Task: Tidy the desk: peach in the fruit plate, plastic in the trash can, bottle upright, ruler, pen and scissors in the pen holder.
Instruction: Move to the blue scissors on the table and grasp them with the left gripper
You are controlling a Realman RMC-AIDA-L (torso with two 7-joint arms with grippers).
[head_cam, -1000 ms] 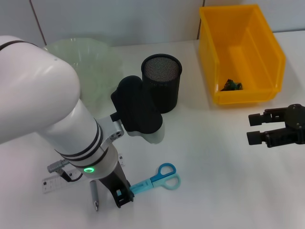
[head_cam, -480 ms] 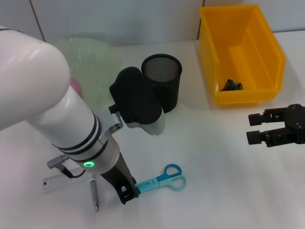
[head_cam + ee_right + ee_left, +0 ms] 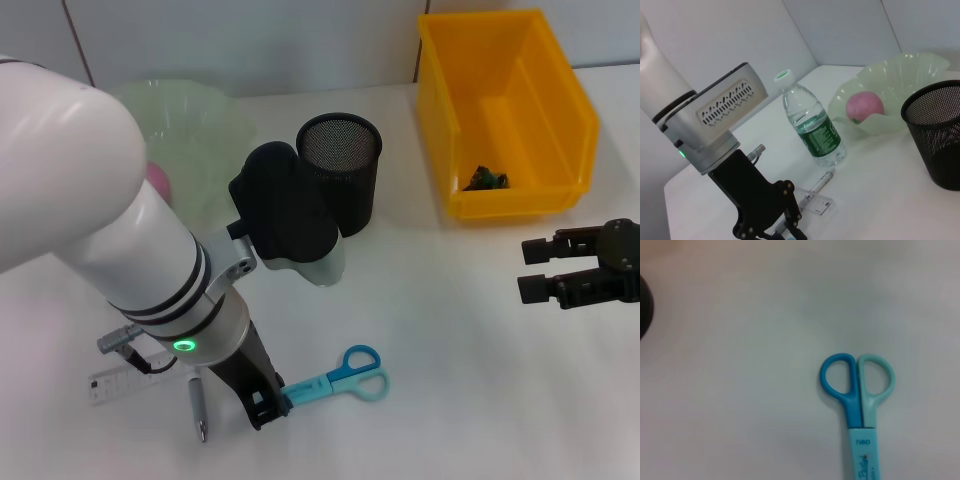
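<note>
Tidying task, scissors stage. The left end effector (image 3: 262, 408) stands low at the bench's near edge, its arm reaching down steeply from the left, wrist pointing at the surface; its fingers sit at the blade end of the scissors (image 3: 335, 378), closed on the blades. Just to its left lie the pen (image 3: 198, 409) and the ruler (image 3: 108, 385), both still on the bench (image 3: 460, 380). Risk: a grip so near the blade tip could let the scissors pivot or slip out on lifting, and a sideways sweep could knock the pen or ruler. The pen holder (image 3: 340, 170) stands toward the bench's far edge, partly behind the arm's black forearm link, so a careless transfer could tip it. The peach (image 3: 865, 106) rests in the fruit plate (image 3: 920, 70), the bottle (image 3: 812, 127) upright. The right end effector (image 3: 535, 271) hovers parked near the right edge, fingers apart, holding nothing, before the trash can (image 3: 575, 120).
</note>
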